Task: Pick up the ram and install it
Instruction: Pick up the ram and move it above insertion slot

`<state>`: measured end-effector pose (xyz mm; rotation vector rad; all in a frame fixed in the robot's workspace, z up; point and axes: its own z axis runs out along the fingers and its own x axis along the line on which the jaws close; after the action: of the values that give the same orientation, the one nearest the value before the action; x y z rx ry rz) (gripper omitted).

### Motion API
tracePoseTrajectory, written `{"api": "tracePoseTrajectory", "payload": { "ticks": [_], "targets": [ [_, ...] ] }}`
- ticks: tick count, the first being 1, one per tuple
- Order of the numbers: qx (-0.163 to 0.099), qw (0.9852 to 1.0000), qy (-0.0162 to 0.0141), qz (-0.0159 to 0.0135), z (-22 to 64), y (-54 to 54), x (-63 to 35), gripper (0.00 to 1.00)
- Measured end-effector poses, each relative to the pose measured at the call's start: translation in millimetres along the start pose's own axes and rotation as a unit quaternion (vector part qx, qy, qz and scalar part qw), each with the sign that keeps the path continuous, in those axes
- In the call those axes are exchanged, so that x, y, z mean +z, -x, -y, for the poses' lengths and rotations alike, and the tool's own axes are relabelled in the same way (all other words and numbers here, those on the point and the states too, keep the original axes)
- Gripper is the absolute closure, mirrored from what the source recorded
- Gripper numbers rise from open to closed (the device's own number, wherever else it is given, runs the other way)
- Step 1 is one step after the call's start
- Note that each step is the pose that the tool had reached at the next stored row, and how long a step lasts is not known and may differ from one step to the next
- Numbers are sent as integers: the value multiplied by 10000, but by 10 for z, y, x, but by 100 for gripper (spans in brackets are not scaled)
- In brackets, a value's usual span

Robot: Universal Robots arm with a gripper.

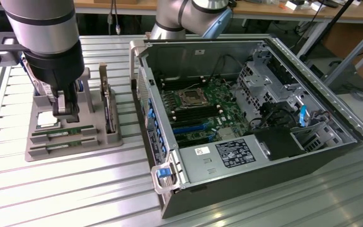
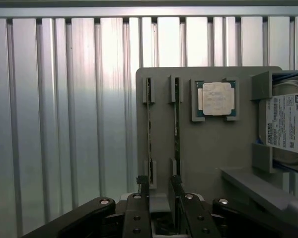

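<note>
We are at the very start: nothing is lifted yet. One ram stick (image 2: 149,130) and the other ram stick (image 2: 177,124) both stand on edge in their slots in the grey tray (image 2: 208,148), beside the silver processor (image 2: 217,98). Our gripper (image 2: 159,182) hangs low over one end of that pair, spread open and holding nothing. The open computer case (image 1: 245,156) sits apart, to the exterior view's right of the tray. Both the pick-up and the fitting into its board (image 1: 222,94) are left to do.
</note>
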<state>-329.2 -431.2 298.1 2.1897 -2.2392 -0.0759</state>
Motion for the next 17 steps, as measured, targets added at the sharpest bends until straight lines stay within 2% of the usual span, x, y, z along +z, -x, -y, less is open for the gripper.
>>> {"api": "tracePoseTrajectory", "payload": {
  "ticks": [17],
  "targets": [
    [0, 10000, 0, 0, -50, -4, 103, 70]
  ]
}}
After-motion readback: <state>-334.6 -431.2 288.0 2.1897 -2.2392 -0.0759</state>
